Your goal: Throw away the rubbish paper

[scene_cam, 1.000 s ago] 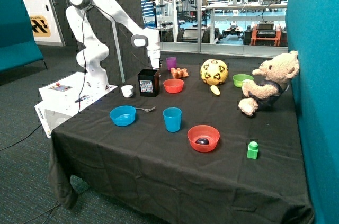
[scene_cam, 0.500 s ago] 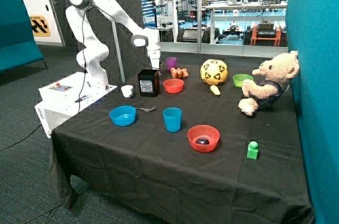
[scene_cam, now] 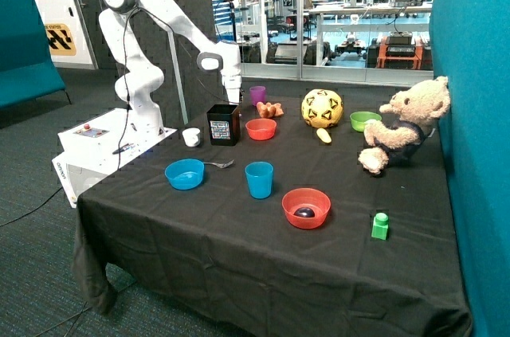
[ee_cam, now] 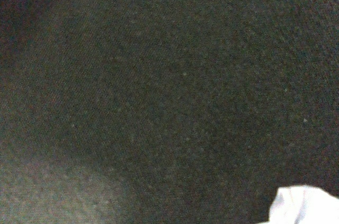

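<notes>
The rubbish paper (ee_cam: 304, 205) shows only in the wrist view, as a white crumpled edge lying on the black cloth. In the outside view it is hidden behind the black box-shaped bin (scene_cam: 224, 124). My gripper (scene_cam: 233, 100) hangs low just behind the bin's far rim, close to the cloth, between the bin and the purple cup (scene_cam: 257, 95). The gripper itself does not show in the wrist view.
A small white cup (scene_cam: 191, 137) stands beside the bin and a red bowl (scene_cam: 260, 129) on its other side. Nearer the front are a blue bowl (scene_cam: 185, 174), blue cup (scene_cam: 259, 179) and red bowl (scene_cam: 306, 207). A yellow ball (scene_cam: 322, 108) and teddy bear (scene_cam: 406, 123) sit further along.
</notes>
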Robot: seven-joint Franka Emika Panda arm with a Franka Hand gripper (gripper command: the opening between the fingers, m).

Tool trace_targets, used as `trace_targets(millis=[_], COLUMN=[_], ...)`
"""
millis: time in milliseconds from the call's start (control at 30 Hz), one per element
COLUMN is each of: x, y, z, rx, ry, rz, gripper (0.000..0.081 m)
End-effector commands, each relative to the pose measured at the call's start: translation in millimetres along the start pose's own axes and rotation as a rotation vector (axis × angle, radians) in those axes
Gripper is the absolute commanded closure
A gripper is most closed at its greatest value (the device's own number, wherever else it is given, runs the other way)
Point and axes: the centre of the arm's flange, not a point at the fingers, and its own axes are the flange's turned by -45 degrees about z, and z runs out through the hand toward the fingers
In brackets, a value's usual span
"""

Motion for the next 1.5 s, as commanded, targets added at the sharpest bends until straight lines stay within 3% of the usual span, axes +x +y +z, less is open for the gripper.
trace_targets(millis=[0,200,533,800,1467], x=[-0.2,2.3,19.4,27.8,22.7], y=[-2.4,-3.6,11.7,35.4,97.2], z=[1.0,-10.7,-69.0,-101.8,-160.4], rx=[0.0002,0.0002,0.0002,0.0002,0.0000], ry=[-0.0012,-0.0012,-0.0012,-0.0012,-0.0013], rz=[-0.002,-0.018,-0.033,0.044,0.227], gripper=[0.0808,0.0808,0.0808,0.0808,0.0808])
